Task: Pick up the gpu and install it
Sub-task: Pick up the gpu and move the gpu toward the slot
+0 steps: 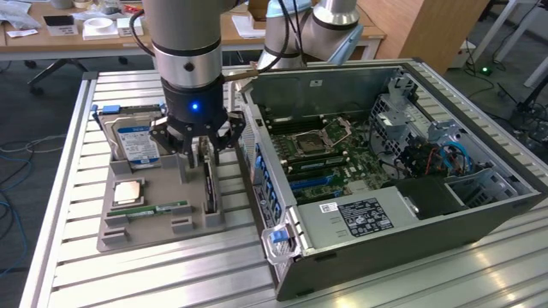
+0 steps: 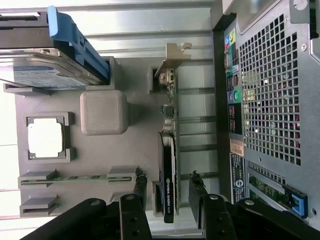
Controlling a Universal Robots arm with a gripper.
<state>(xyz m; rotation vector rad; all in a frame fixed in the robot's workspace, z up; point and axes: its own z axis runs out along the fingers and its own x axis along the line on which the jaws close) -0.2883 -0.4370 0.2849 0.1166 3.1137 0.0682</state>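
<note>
— While the gripper (image 1: 204,149) hung over the grey holder (image 1: 137,224), what was logged as done?
— Nothing lifted. Item: gpu (image 2: 169,150), standing on edge in the holder's slot, beside the open computer case (image 1: 479,212). Fingers (image 2: 196,195) spread, one on each side of the card, not touching it. Pickup and install both judged outstanding.
— Description?
— Thin dark card, green board edge, silvery bracket at one end.
</note>
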